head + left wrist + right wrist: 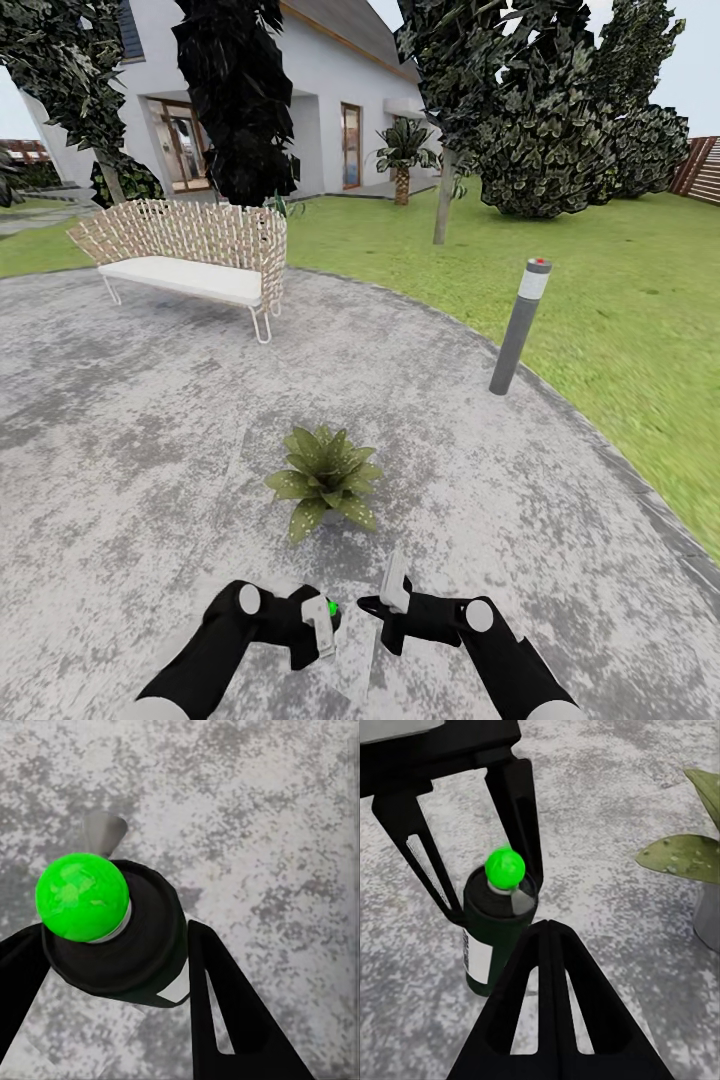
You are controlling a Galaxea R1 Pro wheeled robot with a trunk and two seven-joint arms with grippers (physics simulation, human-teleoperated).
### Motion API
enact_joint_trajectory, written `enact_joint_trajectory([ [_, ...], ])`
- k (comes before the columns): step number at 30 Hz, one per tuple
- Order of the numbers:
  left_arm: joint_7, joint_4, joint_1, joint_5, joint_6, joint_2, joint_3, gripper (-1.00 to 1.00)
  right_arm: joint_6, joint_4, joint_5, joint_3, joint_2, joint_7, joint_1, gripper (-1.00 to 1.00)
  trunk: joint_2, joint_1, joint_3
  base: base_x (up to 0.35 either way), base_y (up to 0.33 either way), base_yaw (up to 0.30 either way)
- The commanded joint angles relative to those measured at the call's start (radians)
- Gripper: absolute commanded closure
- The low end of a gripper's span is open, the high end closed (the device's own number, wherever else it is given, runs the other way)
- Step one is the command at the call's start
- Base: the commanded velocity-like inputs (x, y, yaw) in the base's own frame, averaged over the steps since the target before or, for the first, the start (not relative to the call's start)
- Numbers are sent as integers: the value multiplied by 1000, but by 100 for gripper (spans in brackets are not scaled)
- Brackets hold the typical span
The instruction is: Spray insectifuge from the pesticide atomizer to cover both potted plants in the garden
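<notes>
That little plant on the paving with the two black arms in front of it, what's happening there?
A two-armed robot stands on a grey paved patio. Its left gripper is clamped on a small dark pesticide atomizer with a bright green top, holding it just short of a low potted plant with speckled leaves. The right gripper hangs beside it, shut and holding nothing. The bottle is in hand near the plant; no spray is visible.

Grey mottled paved patio (150,420), potted plant (325,480), wicker bench (190,250), bollard (520,325)
</notes>
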Motion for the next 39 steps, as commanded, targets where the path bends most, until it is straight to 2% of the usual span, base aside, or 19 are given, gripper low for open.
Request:
enact_joint_trajectory([
  [1,-3,-1,0,-7,-3,-4,0,100,-4,-1,7,-1,0,1,0,100,0,0,-1,0,0,0],
  [13,-2,-4,-1,-5,-3,-35,-3,100,-4,-1,7,-1,0,1,0,100,0,0,-1,0,0,0],
  [31,4,-4,-1,2,-3,-52,-3,100,-4,0,7,-1,0,0,0,100,0,0,-1,0,0,0],
  [39,4,-4,-2,2,-2,-51,-2,100,-4,0,7,-1,0,-1,0,100,0,0,-1,0,0,0],
])
